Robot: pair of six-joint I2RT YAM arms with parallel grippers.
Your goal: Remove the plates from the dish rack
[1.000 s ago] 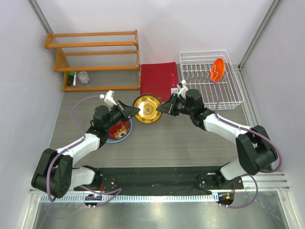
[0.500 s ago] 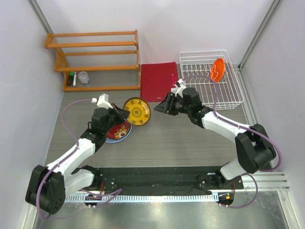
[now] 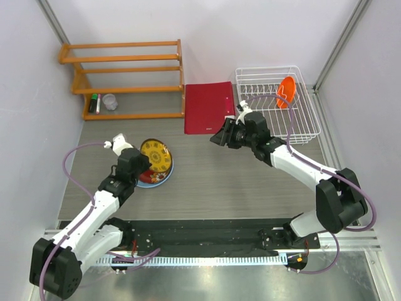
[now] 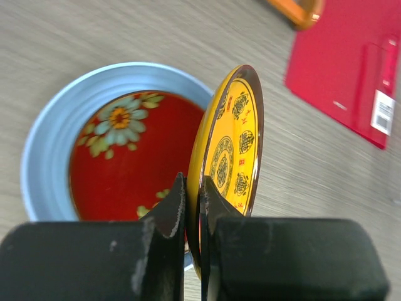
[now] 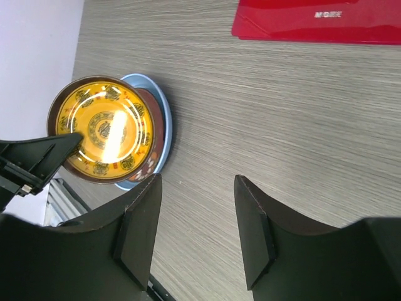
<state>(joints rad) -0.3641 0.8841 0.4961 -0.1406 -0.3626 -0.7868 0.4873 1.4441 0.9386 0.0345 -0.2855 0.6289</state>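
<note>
The white wire rectangular dish rack point(image 3: 296, 125) holds the plain orange plate point(image 3: 286, 92) on edge, the large light blue plate point(image 4: 44, 144) lies flat under the red floral plate point(image 4: 119, 169), the left gripper point(image 4: 192, 188) pinches the rim of the tilted yellow patterned dark-rimmed plate point(image 4: 235, 150) just above them, and the right gripper point(image 5: 197, 188) hangs wide apart, empty.

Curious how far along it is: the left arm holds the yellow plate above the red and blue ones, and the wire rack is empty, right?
The dish rack is not empty: the top view shows the orange plate standing in it. The left gripper does hold the yellow plate above the red plate and blue plate.
</note>
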